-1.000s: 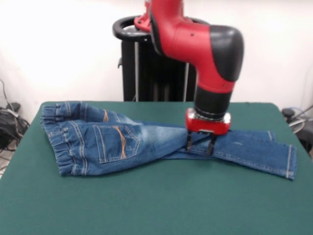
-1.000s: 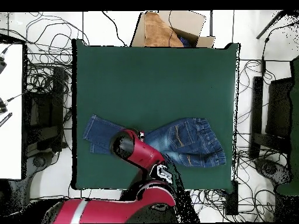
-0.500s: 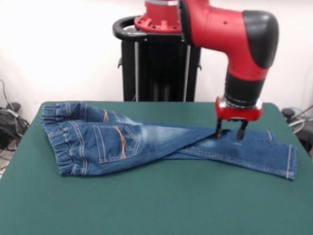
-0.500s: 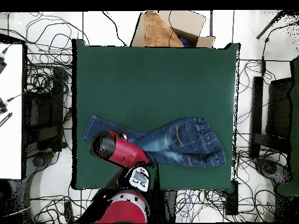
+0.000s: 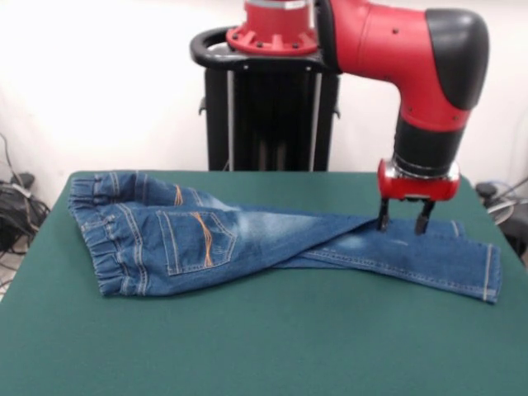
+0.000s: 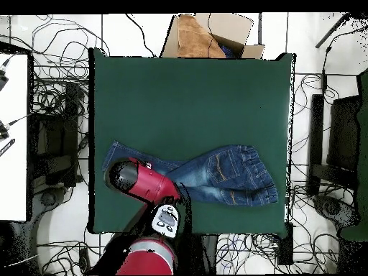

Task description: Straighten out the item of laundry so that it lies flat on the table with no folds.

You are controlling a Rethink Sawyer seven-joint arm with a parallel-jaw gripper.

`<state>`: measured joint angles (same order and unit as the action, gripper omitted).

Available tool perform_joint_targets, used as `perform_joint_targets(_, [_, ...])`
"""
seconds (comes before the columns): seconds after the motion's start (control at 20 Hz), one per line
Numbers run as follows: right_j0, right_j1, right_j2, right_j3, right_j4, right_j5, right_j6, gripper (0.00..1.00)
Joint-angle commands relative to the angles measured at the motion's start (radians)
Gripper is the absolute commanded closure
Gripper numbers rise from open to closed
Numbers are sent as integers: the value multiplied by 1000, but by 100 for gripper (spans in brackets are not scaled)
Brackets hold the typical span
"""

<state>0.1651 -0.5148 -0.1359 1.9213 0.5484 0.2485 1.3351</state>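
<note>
The small blue denim jeans lie on the dark green table. The gathered waistband is at the left and the legs stretch to the right, one lying over the other. My gripper hangs over the right part of the legs, near the hems. It is open and empty, with its fingertips at or just above the denim. In the overhead view the jeans lie near the table's bottom edge. There my red arm covers the legs' left part and hides the gripper.
The black pedestal stands behind the table's far edge. In the overhead view a cardboard box sits beyond the top edge, a white desk is at the left, and cables lie on the floor all round.
My gripper has moved to the right along the legs, from their middle toward the hems, staying open. The jeans lie much as before.
</note>
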Motion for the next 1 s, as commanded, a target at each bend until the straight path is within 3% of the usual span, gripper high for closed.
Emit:
perform_joint_targets(0.05, [22,47,5,-116,83,50,348,0])
perform_joint_targets(0.35, [-1,55,74,-150,102,37,355,0])
perform_joint_targets(0.65, [-39,32,147,-109,117,-45,369,0])
perform_joint_targets(1.0, [-46,50,191,-99,139,-53,399,0])
